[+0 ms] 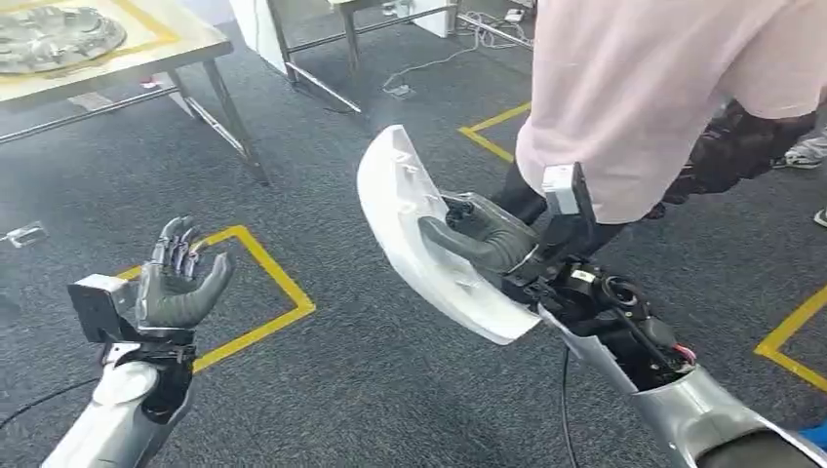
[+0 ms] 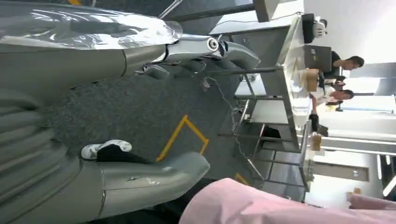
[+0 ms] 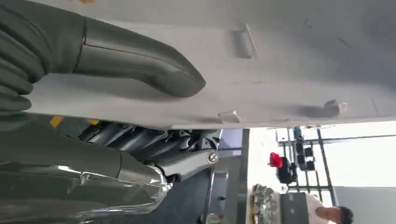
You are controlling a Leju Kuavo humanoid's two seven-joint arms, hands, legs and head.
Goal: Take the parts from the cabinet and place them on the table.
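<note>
The robot's right hand (image 1: 478,237) clamps a curved white part (image 1: 414,234) in mid-air while its left hand (image 1: 178,278) hangs spread and empty; a person (image 1: 663,88) standing close could knock the overhanging panel loose before it reaches the far-left table (image 1: 146,47).

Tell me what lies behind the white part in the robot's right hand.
Behind the white part held by the right hand the head view shows grey carpet and a person's pink shirt. The carpet directly behind the part is bare.

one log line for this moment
right hand: holds white part | left hand: open, empty | table: far left | person: ahead
</note>
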